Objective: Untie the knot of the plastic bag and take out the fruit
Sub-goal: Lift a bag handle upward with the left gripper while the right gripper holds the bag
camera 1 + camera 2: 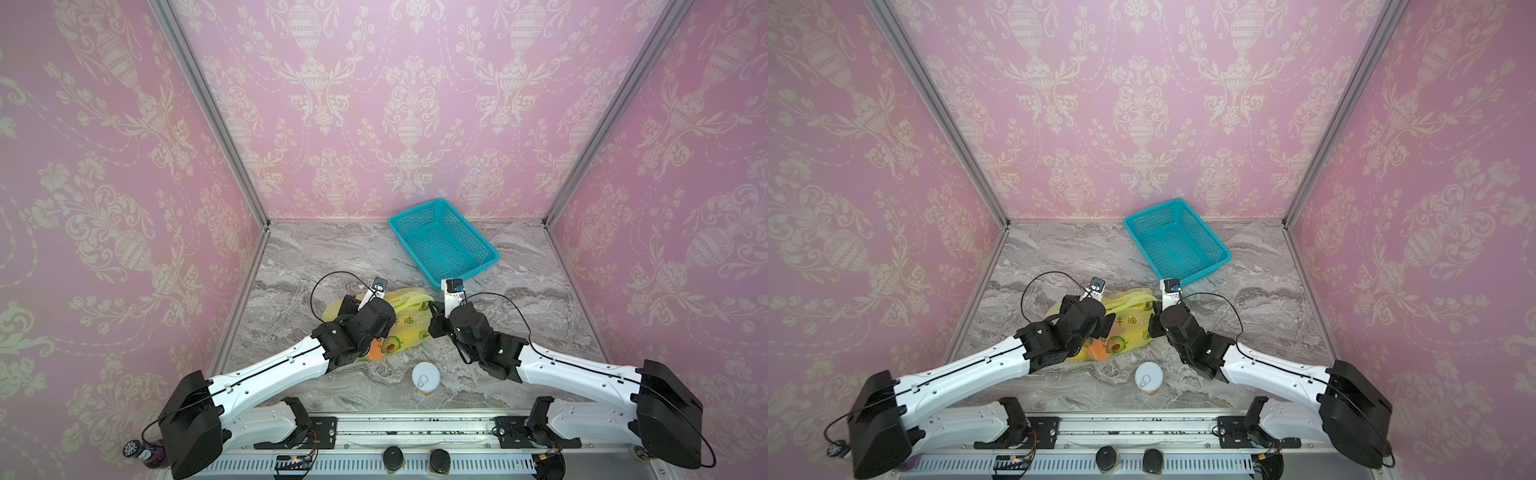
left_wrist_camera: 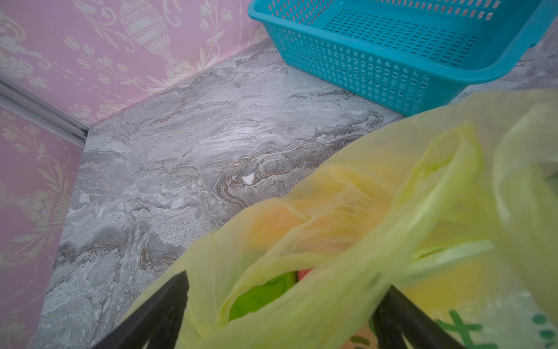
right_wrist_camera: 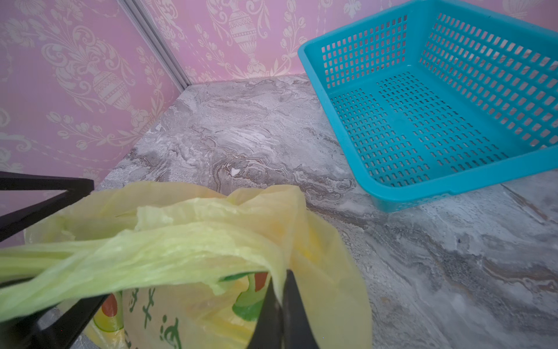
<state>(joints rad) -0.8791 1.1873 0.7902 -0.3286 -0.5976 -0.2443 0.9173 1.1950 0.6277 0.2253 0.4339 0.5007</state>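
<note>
Bright even light, faint shadows; edges warped; close plastic bag (image 2: 332, 211) blurred.

My left gripper's (image 2: 287, 282) matt black fingers (image 2: 163, 308) against the plastic bag's (image 2: 332, 196) thin, crinkled translucent film, the smooth marble-patterned tabletop (image 2: 181, 136) and the teal basket's (image 2: 362, 69) glossy perforated plastic.

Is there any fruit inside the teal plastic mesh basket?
No, the teal plastic mesh basket shows only its bare perforated floor in the right wrist view.

Both top views: high at the near edge, far out, looking down over the whole table (image 1: 332, 257). Wrist cams: close over the plastic bag (image 2: 332, 196), facing the back wall (image 2: 181, 36); both share the basket (image 3: 362, 60).
</note>
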